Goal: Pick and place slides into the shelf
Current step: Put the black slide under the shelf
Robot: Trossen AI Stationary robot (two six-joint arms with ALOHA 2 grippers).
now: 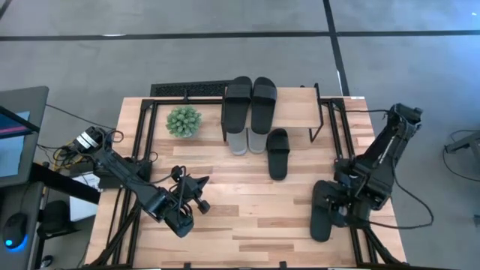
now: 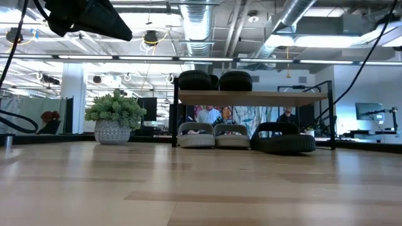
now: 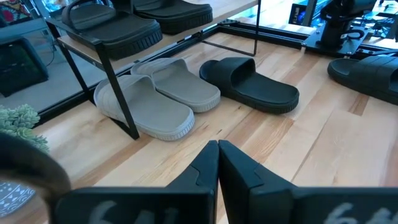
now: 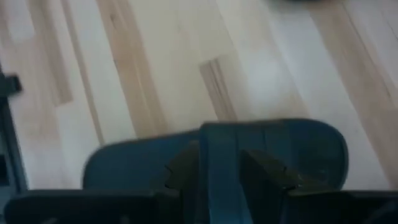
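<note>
The shelf [image 1: 296, 105] stands at the table's far edge. Two black slides [image 1: 251, 101] lie on its top board, and the light grey pair [image 1: 247, 141] sits on the table under it, heels sticking out. A third black slide [image 1: 277, 154] lies on the table just right of the grey pair. A fourth black slide [image 1: 322, 214] is at the near right, under my right gripper [image 1: 339, 210], which is part open above it. My left gripper [image 1: 201, 187] hangs shut over the near left of the table, apart from everything. My right gripper [image 4: 217, 165] comes from above, pointing down. Its two part-open fingers are over a raised band of the black slide [image 4: 217, 149]; which part of the slide this is I cannot tell. The slide spreads wide below the fingers. The slide rests on the table.
A small potted plant [image 1: 184, 120] stands left of the shelf. The top board [image 2: 264, 97] is bare to the right of the two black slides. Bare wood lies between the two arms. Black frame rails run along both sides of the table.
</note>
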